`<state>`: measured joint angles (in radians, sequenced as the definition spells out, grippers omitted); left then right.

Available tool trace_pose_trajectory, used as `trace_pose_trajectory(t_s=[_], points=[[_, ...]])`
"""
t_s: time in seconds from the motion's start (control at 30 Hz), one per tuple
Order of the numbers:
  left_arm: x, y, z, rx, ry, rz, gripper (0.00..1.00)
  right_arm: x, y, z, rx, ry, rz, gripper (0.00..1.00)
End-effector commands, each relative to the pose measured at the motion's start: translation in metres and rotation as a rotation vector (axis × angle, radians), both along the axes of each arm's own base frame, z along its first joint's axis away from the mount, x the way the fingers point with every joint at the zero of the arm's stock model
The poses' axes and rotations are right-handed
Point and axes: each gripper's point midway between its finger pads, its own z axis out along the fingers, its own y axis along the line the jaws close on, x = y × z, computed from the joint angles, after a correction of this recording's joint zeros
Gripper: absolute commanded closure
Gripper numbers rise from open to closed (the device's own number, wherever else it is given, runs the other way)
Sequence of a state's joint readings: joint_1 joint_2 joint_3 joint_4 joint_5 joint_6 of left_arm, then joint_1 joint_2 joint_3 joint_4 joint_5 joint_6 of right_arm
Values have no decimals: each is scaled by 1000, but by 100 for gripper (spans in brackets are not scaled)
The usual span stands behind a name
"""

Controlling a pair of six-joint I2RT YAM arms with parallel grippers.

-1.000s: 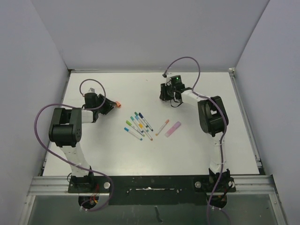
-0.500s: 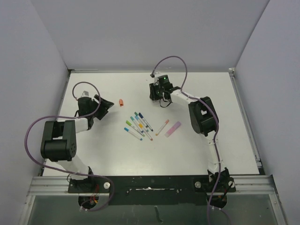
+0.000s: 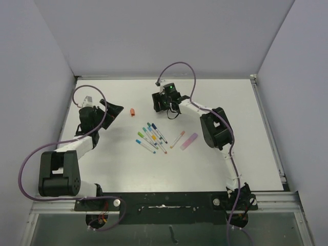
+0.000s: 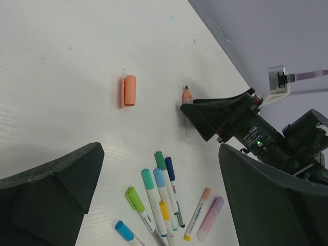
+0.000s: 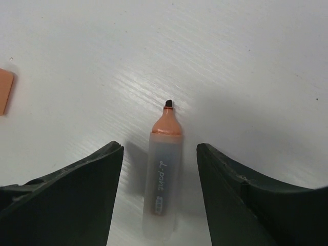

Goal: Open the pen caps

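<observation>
We log: left gripper (image 3: pixel 114 109) wide, empty | right gripper (image 5: pixel 160 148) fingers parted astride the uncapped orange pen (image 5: pixel 163 174), not touching | orange cap (image 4: pixel 128 90) loose toward the table's (image 3: pixel 246 133) far edge | other pen caps (image 4: pixel 147 179) on, mid-table.

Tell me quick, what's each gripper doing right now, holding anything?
Left gripper: open, empty; the orange cap lies apart from it.
Right gripper: open, jaws either side of the uncapped orange pen, not gripping it.
</observation>
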<state>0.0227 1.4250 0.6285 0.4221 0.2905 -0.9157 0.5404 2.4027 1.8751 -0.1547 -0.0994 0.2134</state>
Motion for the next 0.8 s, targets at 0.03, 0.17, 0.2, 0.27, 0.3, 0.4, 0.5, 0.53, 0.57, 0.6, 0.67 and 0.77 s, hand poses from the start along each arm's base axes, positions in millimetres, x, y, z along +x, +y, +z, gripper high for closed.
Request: trace_pose_trajectory(t_s=[0.03,0.17,0.2,0.27,0.3,0.4,0.5,0.53,0.57,0.6,0.67,0.77], points=[[2,-4,33,-11,-123,-27,2,11,1,14,16,-41,-18,36],[3,-4,34,-36,-137,-16,2,12,-6,43,59,-107,-23,29],[3,-5,35,-38,-144,-15,2,11,-8,57,78,-130,-20,28],[3,-6,35,-35,-147,-23,2,6,-19,77,94,-157,-27,27],[3,-7,35,-26,-148,-30,2,2,-25,89,98,-169,-33,26],[3,-10,34,16,-131,-47,2,-19,-42,112,86,-176,-32,20],[2,-11,31,31,-118,-57,2,-47,-52,119,51,-137,-7,19],[2,-12,30,31,-115,-60,2,-58,-54,116,37,-116,8,19],[2,-13,28,30,-110,-65,2,-69,-55,112,22,-94,28,19],[1,-14,28,29,-108,-73,2,-81,-54,110,2,-78,49,20],[1,-15,26,26,-103,-79,2,-101,-53,99,-50,-52,75,20],[0,-17,26,22,-100,-87,2,-126,-53,85,-128,-43,107,21]])
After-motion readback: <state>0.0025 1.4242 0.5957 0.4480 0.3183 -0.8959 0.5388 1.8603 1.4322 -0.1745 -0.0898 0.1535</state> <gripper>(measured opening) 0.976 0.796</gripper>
